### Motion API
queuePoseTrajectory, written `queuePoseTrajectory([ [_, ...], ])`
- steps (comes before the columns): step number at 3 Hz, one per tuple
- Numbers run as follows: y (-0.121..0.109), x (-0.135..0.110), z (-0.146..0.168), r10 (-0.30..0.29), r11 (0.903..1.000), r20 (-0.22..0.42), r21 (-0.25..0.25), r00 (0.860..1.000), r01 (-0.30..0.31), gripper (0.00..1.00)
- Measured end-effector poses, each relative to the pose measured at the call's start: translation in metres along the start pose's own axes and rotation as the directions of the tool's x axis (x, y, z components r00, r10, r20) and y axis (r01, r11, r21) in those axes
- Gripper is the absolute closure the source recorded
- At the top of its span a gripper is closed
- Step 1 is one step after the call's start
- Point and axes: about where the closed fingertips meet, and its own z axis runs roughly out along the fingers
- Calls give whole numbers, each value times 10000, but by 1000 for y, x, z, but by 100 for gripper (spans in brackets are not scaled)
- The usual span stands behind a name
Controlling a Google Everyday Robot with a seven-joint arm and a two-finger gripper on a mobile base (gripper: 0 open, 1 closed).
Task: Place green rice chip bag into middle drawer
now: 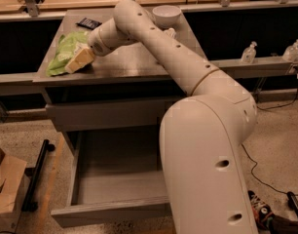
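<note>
The green rice chip bag lies on the left part of the grey cabinet top. My gripper reaches across the top from the right and rests on the bag's right lower edge, its tan fingers against the bag. The middle drawer stands pulled out below the top, its flat grey bottom bare. My arm covers the drawer's right side.
A white bowl and a small black object sit at the back of the top. A closed grey drawer front is above the open one. A cardboard box and black bar stand on the floor left.
</note>
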Motion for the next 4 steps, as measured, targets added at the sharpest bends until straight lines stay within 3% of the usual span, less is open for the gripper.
queuePoseTrajectory([
  [1,7,5,14,355,9993,-152,-118,9993,-357,13],
  [2,7,11,10,661,9978,-227,115,9976,-658,31],
  [3,8,24,-19,859,9942,-222,674,9961,-842,62],
  [4,15,38,-52,742,9927,-288,970,9968,-711,85],
])
